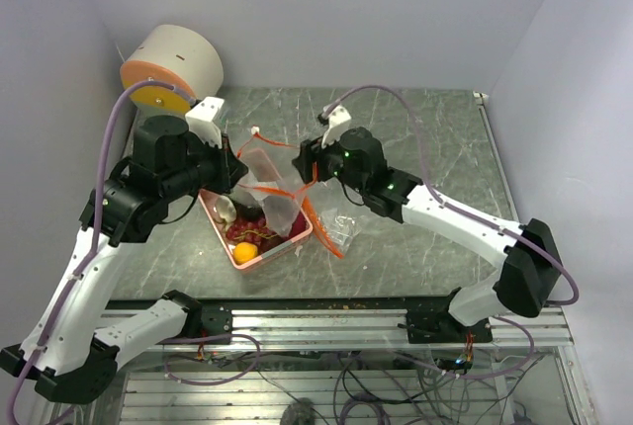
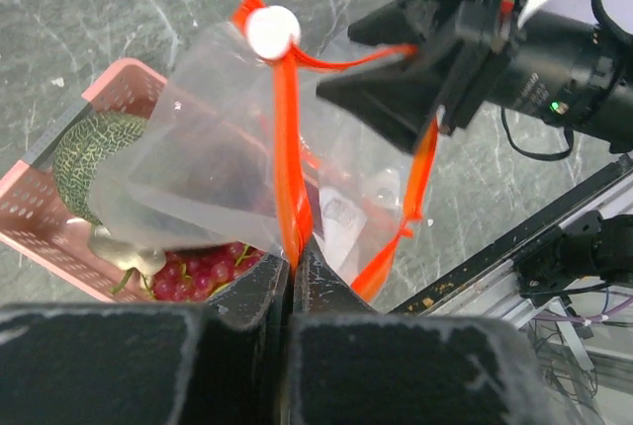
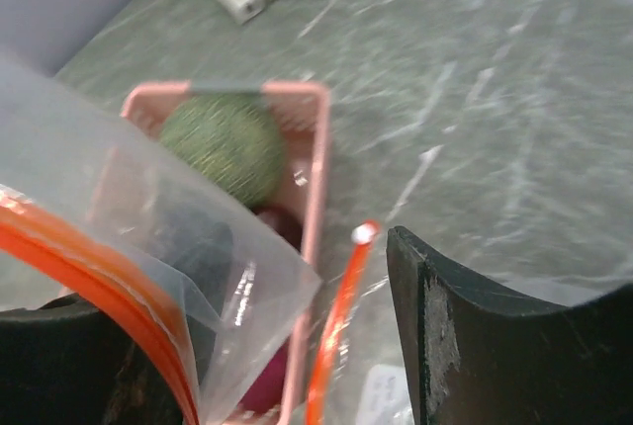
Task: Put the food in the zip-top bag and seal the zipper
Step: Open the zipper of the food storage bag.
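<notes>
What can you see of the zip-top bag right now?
The zip-top bag is crinkly clear plastic with an orange-red zipper along its mouth and a white slider. It hangs over the pink basket, mouth gaping. The left tool pinches the zipper; the right tool straddles the other lip, fingers apart.

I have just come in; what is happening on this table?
The left gripper is shut on the zipper of the zip-top bag and holds it over the pink basket. The right gripper stands open at the bag's mouth. The food lies in the basket, not yet bagged.
</notes>
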{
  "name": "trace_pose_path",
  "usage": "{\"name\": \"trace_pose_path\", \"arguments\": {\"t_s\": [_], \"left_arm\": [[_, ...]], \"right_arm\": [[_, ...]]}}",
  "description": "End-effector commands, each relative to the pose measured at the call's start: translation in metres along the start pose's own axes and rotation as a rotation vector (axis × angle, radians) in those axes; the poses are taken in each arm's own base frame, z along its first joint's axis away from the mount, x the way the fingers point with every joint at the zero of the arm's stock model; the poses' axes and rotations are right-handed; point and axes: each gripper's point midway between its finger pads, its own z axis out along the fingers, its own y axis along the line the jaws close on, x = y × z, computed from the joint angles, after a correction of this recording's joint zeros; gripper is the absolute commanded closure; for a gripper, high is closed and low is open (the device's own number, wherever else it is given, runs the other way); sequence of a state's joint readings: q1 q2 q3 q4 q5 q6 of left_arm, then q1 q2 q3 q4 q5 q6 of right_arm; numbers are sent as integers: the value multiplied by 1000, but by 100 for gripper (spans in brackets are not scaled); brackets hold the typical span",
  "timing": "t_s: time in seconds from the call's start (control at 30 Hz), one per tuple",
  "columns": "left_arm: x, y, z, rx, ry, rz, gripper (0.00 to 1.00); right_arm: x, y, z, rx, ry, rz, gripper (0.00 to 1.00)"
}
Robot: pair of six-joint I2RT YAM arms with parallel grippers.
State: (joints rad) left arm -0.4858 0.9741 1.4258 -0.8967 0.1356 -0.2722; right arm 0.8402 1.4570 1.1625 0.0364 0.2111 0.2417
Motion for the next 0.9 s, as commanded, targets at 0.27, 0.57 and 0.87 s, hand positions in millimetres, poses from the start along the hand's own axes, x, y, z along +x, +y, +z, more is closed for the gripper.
{"name": "trace_pose_path", "arguments": {"t_s": [0.27, 0.57, 0.87], "left_arm": [[12, 41, 24, -193, 42, 17, 93], [4, 51, 15, -265, 16, 19, 93], [-9, 48, -3, -269, -22, 19, 93]], "right_arm": [[-23, 64, -52, -332, -71, -2, 24], [-89, 76, -98, -414, -220, 26, 14], [-102, 75, -98, -400, -244, 91, 11]]}}
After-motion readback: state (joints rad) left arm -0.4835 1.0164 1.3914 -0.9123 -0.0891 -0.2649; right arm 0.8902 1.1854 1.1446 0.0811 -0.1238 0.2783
